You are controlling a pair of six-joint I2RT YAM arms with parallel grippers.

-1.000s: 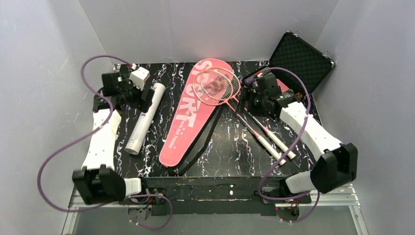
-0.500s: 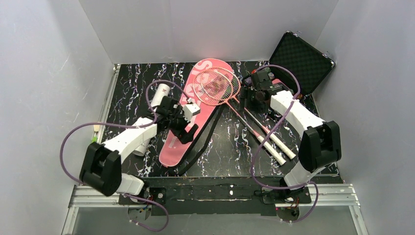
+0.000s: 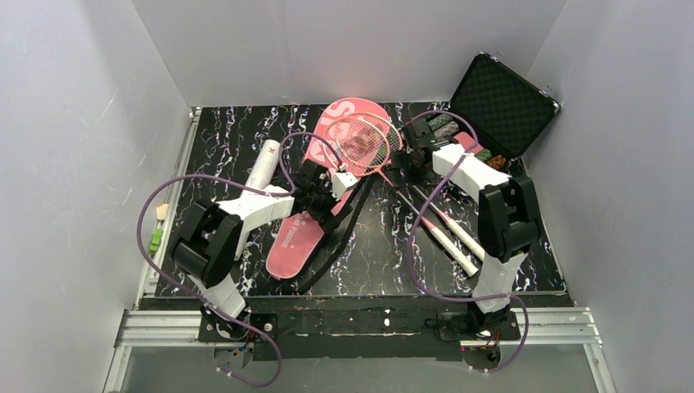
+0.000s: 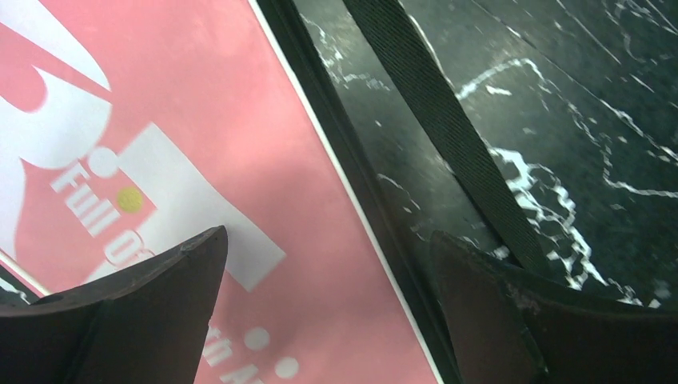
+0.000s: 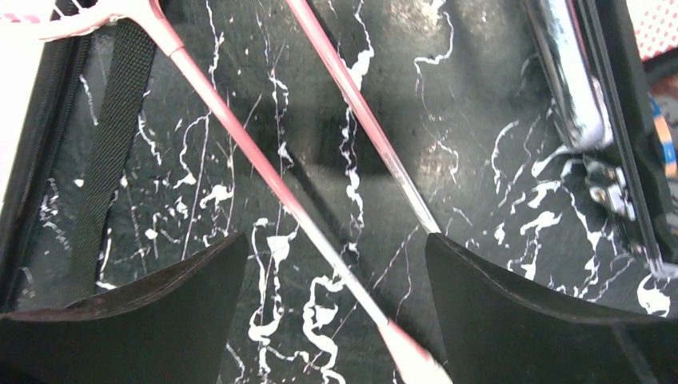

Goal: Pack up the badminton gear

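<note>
The long pink "SPORT" racket bag (image 3: 296, 233) lies slanted across the middle of the table, with its black strap (image 3: 344, 221) along its right side. Two pink-framed rackets (image 3: 360, 141) rest with their heads on the bag's wide end and their white handles (image 3: 454, 239) toward the near right. A white-grey tube (image 3: 263, 162) lies left of the bag. My left gripper (image 3: 326, 203) hovers open over the bag's (image 4: 200, 144) right edge (image 4: 328, 236). My right gripper (image 5: 336, 240) stands open low above the racket shafts (image 5: 272, 180), one shaft passing between its fingers (image 3: 403, 164).
An open black case (image 3: 501, 102) with patterned rolls stands at the back right; its chrome-edged rim (image 5: 569, 88) is close to the right gripper. The strap (image 4: 448, 136) runs over the black marbled table. A small green item (image 3: 155, 239) sits off the table's left edge.
My left arm has swung from the tube at the far left over to the bag's right edge. The right gripper has moved lower, over the racket shafts.
</note>
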